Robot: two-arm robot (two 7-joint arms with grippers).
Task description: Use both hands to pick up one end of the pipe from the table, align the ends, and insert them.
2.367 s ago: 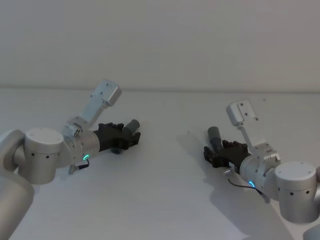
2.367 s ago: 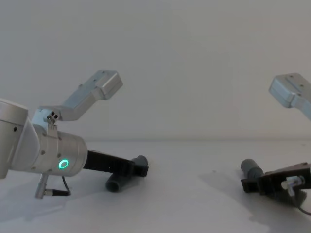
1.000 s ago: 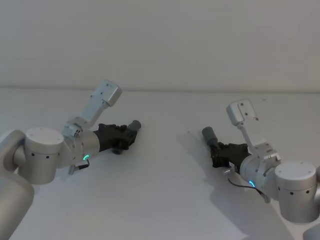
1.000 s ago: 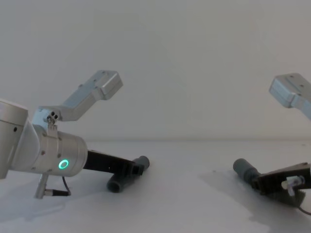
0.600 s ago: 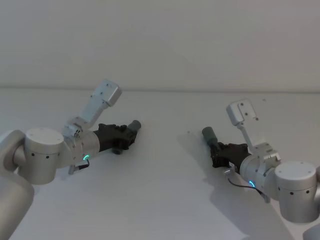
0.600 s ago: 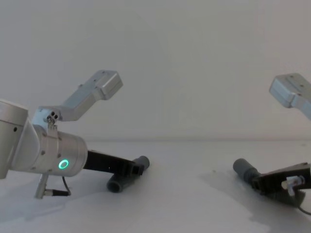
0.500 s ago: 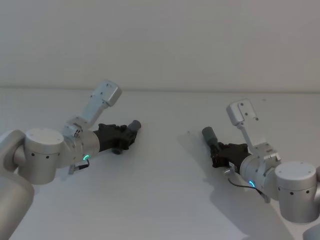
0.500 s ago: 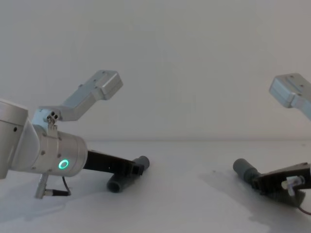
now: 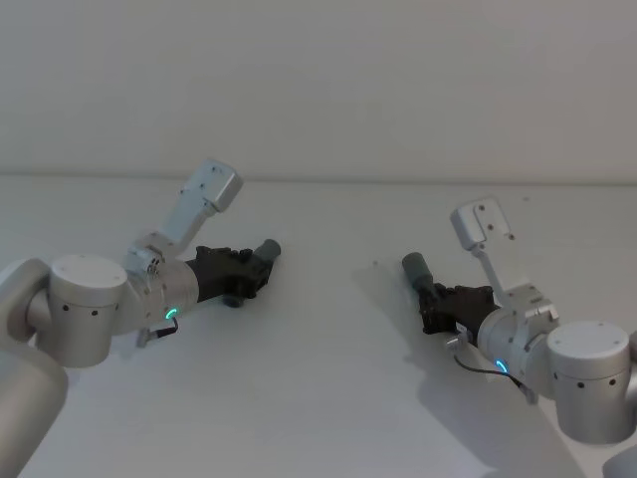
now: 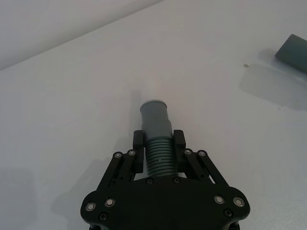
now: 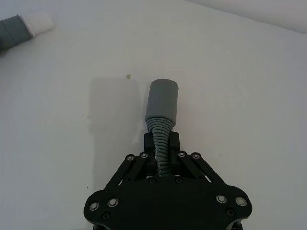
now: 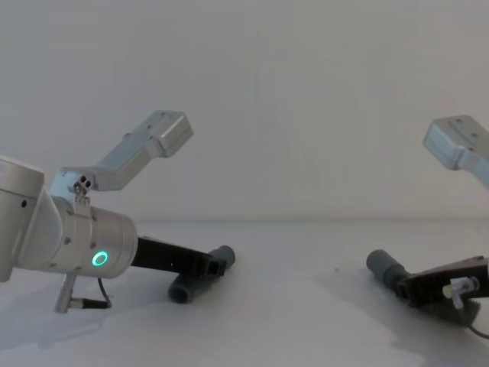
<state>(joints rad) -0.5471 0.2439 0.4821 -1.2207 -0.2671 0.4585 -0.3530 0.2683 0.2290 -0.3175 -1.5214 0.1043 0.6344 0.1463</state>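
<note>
Two dark grey tube pieces are in play, one in each hand, with a broad stretch of flat, matte white tabletop (image 9: 328,393) lying open between them.

The left hand (image 9: 251,271) sits low over the tabletop. Its black angular fingers (image 10: 139,143) are closed on the corrugated body of the ribbed piece (image 10: 159,158). Just past the fingertips the ribs give way to a smooth round mouth (image 10: 154,114), which juts out ahead of the hand and tilts a little upward. From the chest view, a further grey tube end (image 12: 182,292) shows beneath this hand, down at the tabletop. How it joins the held part is hidden by the hand.

The right hand (image 9: 430,299) is just as low and is clamped on the thin ribbed neck (image 11: 160,143) of the collared piece (image 9: 413,267). Ahead of its fingertips the neck swells into a plain, smooth-walled collar (image 11: 162,99), angled up and away from the hand. The collar's shadow falls to one side on the tabletop, near a tiny speck (image 11: 127,75).

Both tube ends angle toward the far middle and are well apart. Beyond both hands the tabletop runs on to a pale wall (image 9: 318,90). The thick silver-white arms (image 9: 90,309) reach in from the near corners, and the left one carries a green ring light (image 12: 99,258).
</note>
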